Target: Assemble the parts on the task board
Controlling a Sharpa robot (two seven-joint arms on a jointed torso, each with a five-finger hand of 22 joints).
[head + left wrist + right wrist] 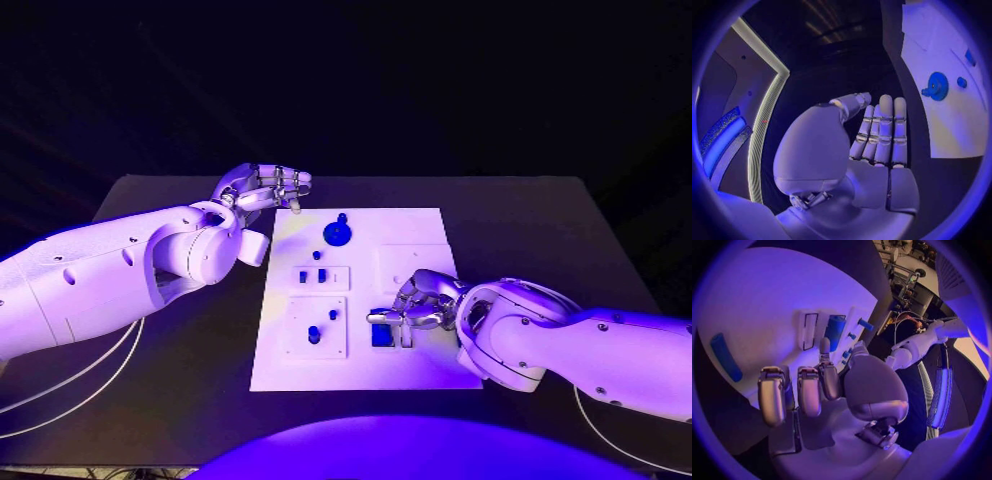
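Observation:
The white task board (411, 235) lies in the middle of the table. A blue gear (338, 234) (936, 86) stands near its far edge, with a small blue peg (317, 255) (962, 82) beside it. My left hand (267, 188) (879, 135) hovers off the board's far left corner, fingers straight and holding nothing. My right hand (418, 305) (811, 390) is over the board's near right part with its fingers curled in and the palm bare. One fingertip (825, 347) reaches up to a blue block (384, 335) (834, 331) standing in the board.
Small blue pieces (320, 277) (335, 314) sit in the raised white plates at the board's left middle. A flat blue bar (724, 356) lies on the board beside my right hand. Black table (173, 340) surrounds the board on all sides.

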